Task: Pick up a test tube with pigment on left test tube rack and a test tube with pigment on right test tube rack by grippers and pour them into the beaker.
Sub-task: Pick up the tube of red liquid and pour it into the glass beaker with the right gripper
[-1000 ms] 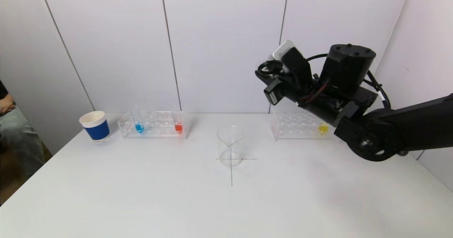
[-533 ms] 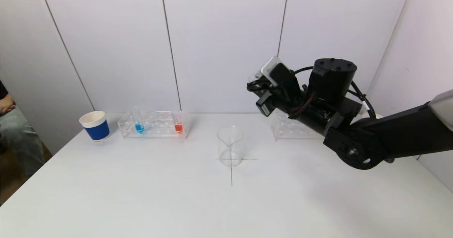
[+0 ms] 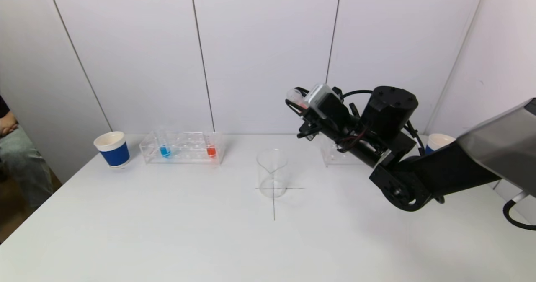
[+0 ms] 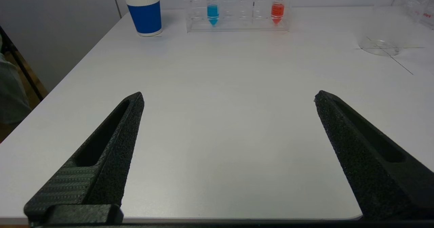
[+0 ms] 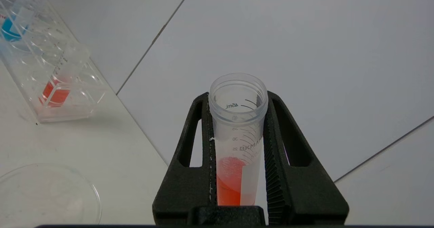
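Nearest you, the left gripper (image 4: 227, 97) hangs low over the matte white table (image 4: 217, 136), its rough black wedge fingers spread wide. Farther out, your right gripper (image 5: 237, 119) clamps a clear ribbed-rim test tube (image 5: 237, 133) of orange pigment, tilted above and right of the empty glass beaker (image 3: 272, 173). Beyond, the left acrylic rack (image 3: 182, 148) holds blue and red tubes.

Colours on the white table (image 3: 167, 231)
Clear beaker (image 3: 272, 173) on a thin dark cross; clear left rack (image 3: 182, 148) with blue (image 3: 165, 151) and orange-red (image 3: 211, 151) pigment tubes; blue cup with white rim (image 3: 112, 148); black right gripper (image 5: 237, 119) around a clear tube of orange-red liquid (image 5: 234, 160)
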Motion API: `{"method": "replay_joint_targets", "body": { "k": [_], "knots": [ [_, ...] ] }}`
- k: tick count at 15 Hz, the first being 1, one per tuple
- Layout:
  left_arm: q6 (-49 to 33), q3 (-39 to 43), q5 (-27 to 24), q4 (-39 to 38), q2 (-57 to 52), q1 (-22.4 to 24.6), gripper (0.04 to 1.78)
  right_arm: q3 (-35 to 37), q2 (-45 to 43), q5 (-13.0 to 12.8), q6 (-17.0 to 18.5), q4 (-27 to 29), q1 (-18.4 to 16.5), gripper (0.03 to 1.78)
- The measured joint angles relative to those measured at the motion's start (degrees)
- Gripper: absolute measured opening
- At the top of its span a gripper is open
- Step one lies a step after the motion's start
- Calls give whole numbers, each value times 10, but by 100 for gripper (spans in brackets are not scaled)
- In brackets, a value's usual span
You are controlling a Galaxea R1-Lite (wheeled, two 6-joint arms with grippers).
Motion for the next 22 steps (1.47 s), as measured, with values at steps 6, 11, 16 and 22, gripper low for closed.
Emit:
{"method": "replay_joint_targets", "body": {
  "k": [6,11,16,22],
  "knots": [
    [0,0,0,0,0,0,176,9,25,24,-27,-30,-12,46],
    [0,0,0,0,0,0,176,23,33,31,-64,-30,-12,46],
    [0,0,0,0,0,0,176,52,34,48,-100,-39,-12,46],
    [0,0,0,0,0,0,176,71,36,49,-125,-43,-10,46]
  ]
}}
